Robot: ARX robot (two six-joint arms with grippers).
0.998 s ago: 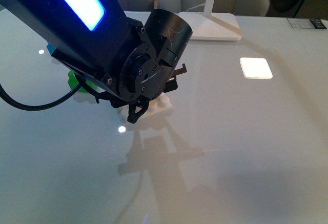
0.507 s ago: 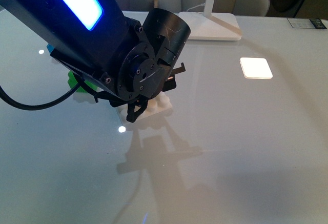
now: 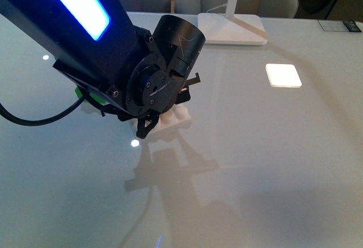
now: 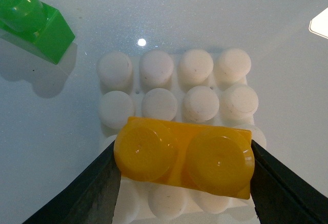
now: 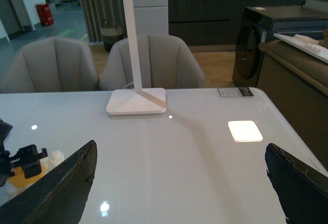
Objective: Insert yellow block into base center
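The yellow block (image 4: 184,162), a two-stud orange-yellow brick, sits between the black fingers of my left gripper (image 4: 184,170), which is shut on its two ends. It hangs slightly skewed just over the base (image 4: 159,103), a white studded plate, and covers part of the rows nearest the camera. I cannot tell whether it touches the studs. In the front view the left gripper (image 3: 170,106) and its wrist hide most of the base (image 3: 174,118) and all of the block. My right gripper (image 5: 179,152) stands open over bare table, well away from the block (image 5: 20,176).
A green two-stud brick (image 4: 36,26) lies on the table beside the base, partly behind the left arm in the front view (image 3: 85,96). A white lamp foot (image 3: 232,29) stands at the back. A bright light patch (image 3: 283,75) shows on the glossy tabletop to the right.
The left arm has shifted slightly left and toward the front over the base, still shut on the block. A blue brick seen behind the arm earlier is now covered.
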